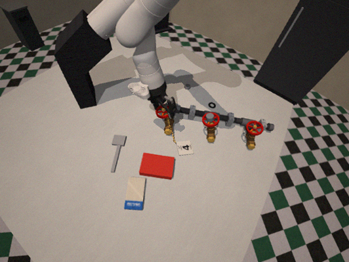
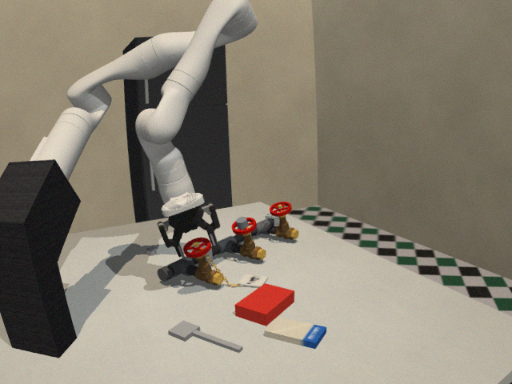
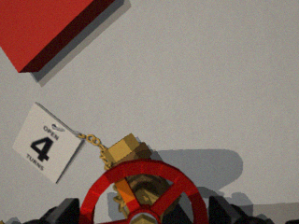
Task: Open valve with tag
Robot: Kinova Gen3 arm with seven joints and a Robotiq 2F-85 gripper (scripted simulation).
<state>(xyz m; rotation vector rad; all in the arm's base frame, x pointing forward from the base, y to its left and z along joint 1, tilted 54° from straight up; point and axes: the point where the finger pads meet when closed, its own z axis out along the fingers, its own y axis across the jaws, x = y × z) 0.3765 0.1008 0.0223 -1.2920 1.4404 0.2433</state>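
Three red handwheel valves stand on one dark pipe. The left valve [image 1: 163,112] [image 2: 198,248] [image 3: 142,196] has a gold chain [image 1: 173,135] that leads to a white tag [image 1: 186,147] [image 2: 253,280] [image 3: 46,142] reading "OPEN 4 TURNS". The middle valve [image 1: 211,119] [image 2: 247,228] and the right valve [image 1: 253,129] [image 2: 280,210] carry no tag. My gripper [image 1: 164,105] [image 2: 194,243] [image 3: 142,217] points down over the left handwheel. Its fingers stand spread on either side of the rim, with small gaps showing in the wrist view. It is open.
A red box [image 1: 157,165] [image 2: 264,303] [image 3: 42,28] lies in front of the tag. A grey paddle-shaped tool [image 1: 117,151] and a white and blue box [image 1: 135,192] lie nearby. A tall black block [image 1: 79,59] stands at the left. A small black ring [image 1: 211,107] lies behind the pipe.
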